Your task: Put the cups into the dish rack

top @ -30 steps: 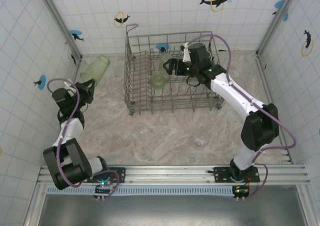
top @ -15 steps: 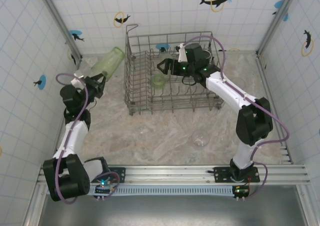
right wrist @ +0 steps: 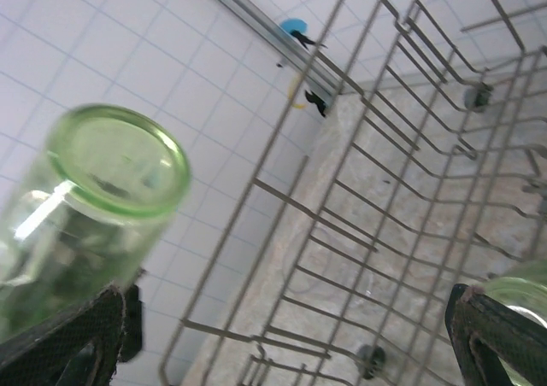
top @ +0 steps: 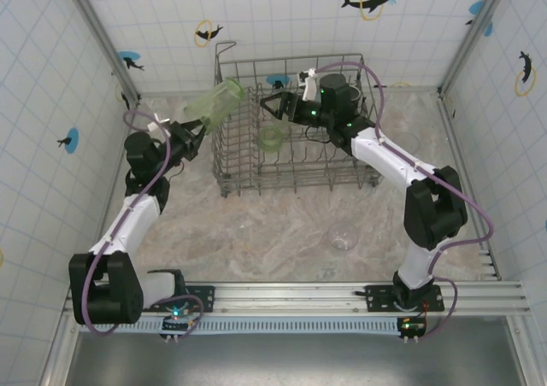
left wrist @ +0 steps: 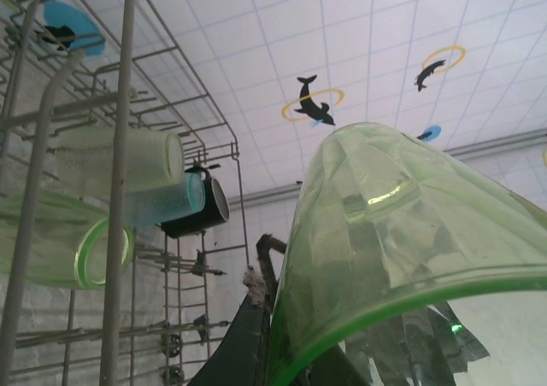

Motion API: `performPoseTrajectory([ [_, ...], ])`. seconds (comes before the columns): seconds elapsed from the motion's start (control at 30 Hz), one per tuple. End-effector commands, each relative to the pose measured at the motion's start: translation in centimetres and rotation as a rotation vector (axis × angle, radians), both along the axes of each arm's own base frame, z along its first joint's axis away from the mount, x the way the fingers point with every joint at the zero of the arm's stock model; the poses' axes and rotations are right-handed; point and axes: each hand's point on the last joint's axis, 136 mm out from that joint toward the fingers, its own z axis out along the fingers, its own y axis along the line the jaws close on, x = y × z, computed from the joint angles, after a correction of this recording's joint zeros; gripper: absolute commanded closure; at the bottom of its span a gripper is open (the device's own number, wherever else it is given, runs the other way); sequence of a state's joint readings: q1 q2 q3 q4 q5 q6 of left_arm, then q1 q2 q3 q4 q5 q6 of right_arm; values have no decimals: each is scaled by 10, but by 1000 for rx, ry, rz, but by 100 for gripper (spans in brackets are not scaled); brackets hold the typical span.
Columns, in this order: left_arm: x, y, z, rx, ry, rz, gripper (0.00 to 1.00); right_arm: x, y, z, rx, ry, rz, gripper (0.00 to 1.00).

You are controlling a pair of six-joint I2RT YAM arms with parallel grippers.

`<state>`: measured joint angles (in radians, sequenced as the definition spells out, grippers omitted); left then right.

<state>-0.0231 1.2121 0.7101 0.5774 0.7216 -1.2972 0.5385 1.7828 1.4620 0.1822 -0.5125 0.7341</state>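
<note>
1. Pinching a translucent light green tumbler [top: 218, 102] by its rim with the left gripper [top: 191, 130], jaws closed tight on the wall, and holding it tilted with its base toward 1 o'clock in the top view.
2. Hanging that tumbler just beside the large rectangular grey wire dish rack [top: 224, 177], at the rack's 10 o'clock corner. Touching the wire or clear of it: cannot tell.
3. Spreading the right gripper [top: 272, 106] wide above the rack's 11 o'clock part, gripping nothing, pointing toward 9 o'clock at the tumbler.
4. Adding from the top view what the wrist cameras are missing: a small clear glass [top: 342, 236] standing on the marbled table [top: 256, 224] at the rack's 5 o'clock, well apart from it, and a green cup [top: 272, 137] sitting inside the rack.
5. Resolving from the left wrist what the top view is blurring: a pale green tumbler [left wrist: 115, 160], a teal tumbler [left wrist: 167, 200] and a second green tumbler [left wrist: 60, 249] clustering behind the wires. Also a black cup shape [left wrist: 205, 213] at their 3 o'clock, mug or not unclear.
6. Looking from the right wrist between widely parted black fingers [right wrist: 500, 335] at the held tumbler's round base, lying beyond the rack's wire wall at 9 o'clock.
</note>
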Motion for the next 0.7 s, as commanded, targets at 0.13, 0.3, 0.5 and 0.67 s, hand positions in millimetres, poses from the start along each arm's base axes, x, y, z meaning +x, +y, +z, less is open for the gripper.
performPoseTrajectory([
  [0.13, 5, -30, 20, 15, -100, -72, 100, -12, 13, 51, 199, -76, 62, 0],
  [0.3, 7, -47, 20, 6, -109, -111, 100, -10, 21, 47, 258, -16, 93, 0],
  [0.5, 8, -62, 24, -3, -130, -164, 100, -5, 30, 34, 271, 66, 117, 0],
  [0.67, 8, -65, 26, -5, -138, -173, 100, -1, 28, 28, 269, 91, 99, 0],
])
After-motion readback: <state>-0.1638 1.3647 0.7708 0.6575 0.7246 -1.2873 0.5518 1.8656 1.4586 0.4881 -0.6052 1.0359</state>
